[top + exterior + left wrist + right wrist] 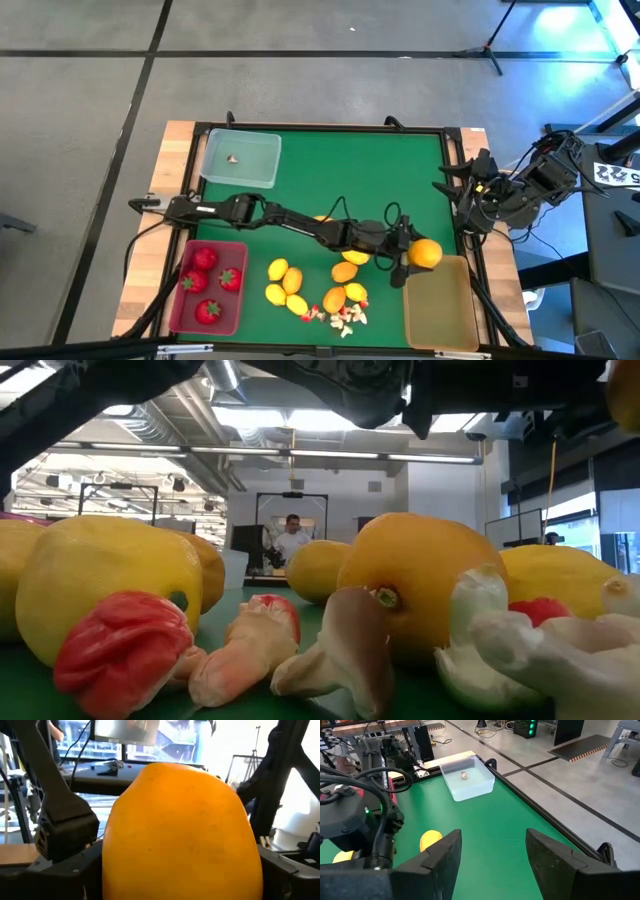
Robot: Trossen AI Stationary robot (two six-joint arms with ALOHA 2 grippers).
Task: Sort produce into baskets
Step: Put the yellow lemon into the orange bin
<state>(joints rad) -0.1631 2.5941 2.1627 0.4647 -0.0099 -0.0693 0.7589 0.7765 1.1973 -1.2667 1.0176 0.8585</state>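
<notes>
My left gripper (412,254) reaches across the green mat and is shut on an orange lemon-like fruit (426,253), just beyond the far left corner of the tan-yellow basket (441,305). The fruit fills the left wrist view (180,830). My right gripper (492,855) waits open and empty at the table's right edge (452,192). The pinkish-red basket (210,287) holds several tomatoes (205,259). The clear basket (240,158) holds one tiny bit (232,158). Yellow and orange fruits (290,283) and white-and-red bits (346,318) lie on the mat near the front. My left gripper pinches the orange fruit between its two fingers (65,840), one on each side of its broad middle (112,850). The fingers come roughly level from the table's left. The fruit is lifted clear of the mat; it also shows high up in the low view (626,390).
The loose fruits (110,585) and bits (330,650) crowd the near middle of the mat, between the red and tan baskets. Bare green mat (350,170) lies at the far middle and right. A person (292,540) stands in the room beyond the table.
</notes>
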